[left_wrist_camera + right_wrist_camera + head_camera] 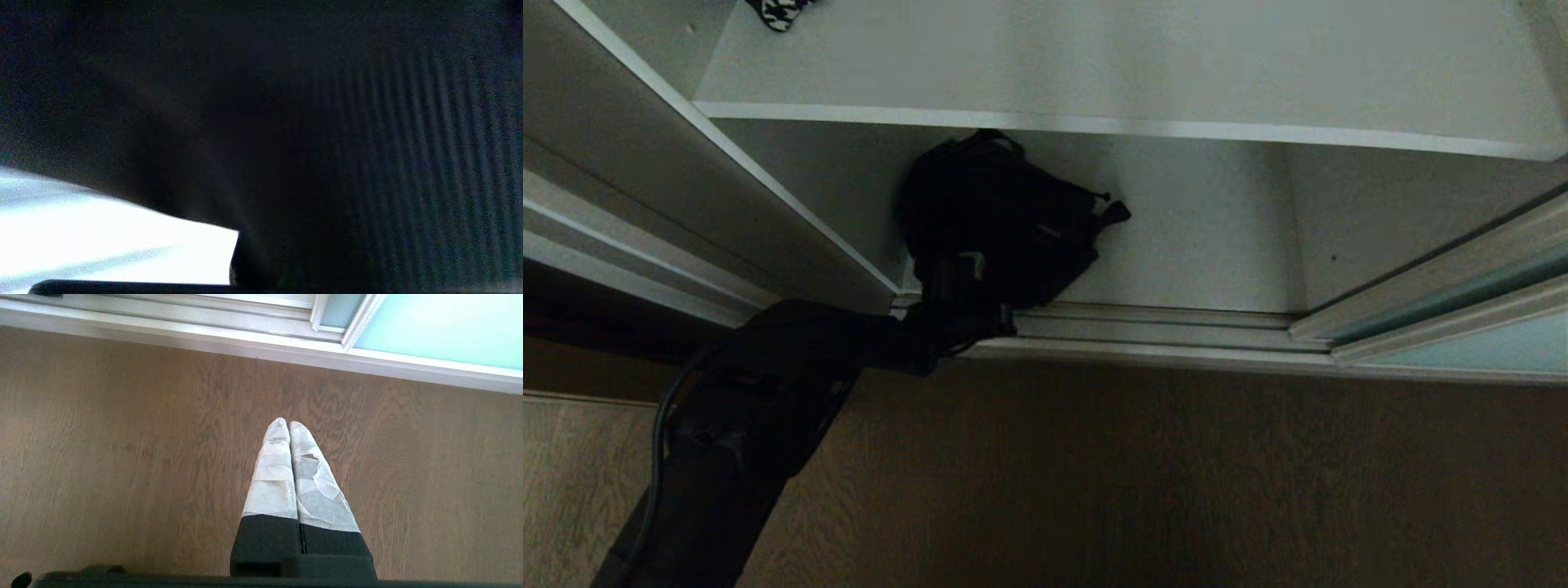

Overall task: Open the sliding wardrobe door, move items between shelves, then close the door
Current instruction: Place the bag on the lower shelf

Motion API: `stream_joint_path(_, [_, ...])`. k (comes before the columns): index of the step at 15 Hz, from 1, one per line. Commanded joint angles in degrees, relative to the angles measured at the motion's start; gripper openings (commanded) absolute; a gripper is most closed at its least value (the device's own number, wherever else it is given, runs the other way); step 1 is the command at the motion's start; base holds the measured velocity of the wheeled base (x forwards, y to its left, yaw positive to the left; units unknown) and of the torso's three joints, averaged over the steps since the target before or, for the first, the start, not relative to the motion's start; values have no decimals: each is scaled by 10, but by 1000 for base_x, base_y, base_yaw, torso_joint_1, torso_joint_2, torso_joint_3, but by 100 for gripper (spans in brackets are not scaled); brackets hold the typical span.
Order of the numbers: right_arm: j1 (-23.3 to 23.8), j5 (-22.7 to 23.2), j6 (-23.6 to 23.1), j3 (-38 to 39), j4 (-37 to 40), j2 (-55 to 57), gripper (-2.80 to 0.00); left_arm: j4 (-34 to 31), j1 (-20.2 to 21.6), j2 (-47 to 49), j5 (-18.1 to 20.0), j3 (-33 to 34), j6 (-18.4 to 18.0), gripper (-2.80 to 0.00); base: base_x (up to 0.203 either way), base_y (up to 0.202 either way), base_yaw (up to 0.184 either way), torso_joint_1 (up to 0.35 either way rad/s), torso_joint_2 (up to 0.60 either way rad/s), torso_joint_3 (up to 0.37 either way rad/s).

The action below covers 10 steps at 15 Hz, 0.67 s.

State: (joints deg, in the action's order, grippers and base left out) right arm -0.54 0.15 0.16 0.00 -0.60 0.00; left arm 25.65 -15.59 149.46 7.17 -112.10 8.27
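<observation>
The wardrobe stands open, its sliding wardrobe door [1494, 343] pushed off to the right, with the frosted glass [441, 322] also in the right wrist view. A black bag [1005, 220] rests on the lower of the shelves [1209, 245], at its left end, under the upper shelf [1094, 73]. My left gripper [960, 273] reaches in over the track and is buried in the bag's lower left side, shut on it. In the left wrist view dark bag fabric [327, 143] hides the fingers. My right gripper [284, 422] hangs shut and empty above the wooden floor.
A ridged silver floor track [1160, 327] runs along the wardrobe's front. A black-and-white patterned item [778, 12] lies at the upper shelf's far left. The wardrobe's left side panel [686, 180] stands close beside my left arm. Brown wooden floor [1176, 474] spreads in front.
</observation>
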Motion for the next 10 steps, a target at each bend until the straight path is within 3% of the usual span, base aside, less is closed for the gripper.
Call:
stream_joint_path(1, [-1,0,0,0,0,-2,-280,85,1,7,-5,0,2,-280,0,0,0,0,0,0])
stream_joint_path(4, [-1,0,0,0,0,-2,-280,148,-1,-12,-39,0,-5,-280,0,0,0,0,0,0])
stream_joint_path(7, [-1,0,0,1,0,-2,-280,141,-13,-16,-58,4,-5,-280,0,0,0,0,0,0])
stream_joint_path(10, [-1,0,0,0,0,-2,-280,-2,-16,-52,-69,19,5,-280,0,0,0,0,0,0])
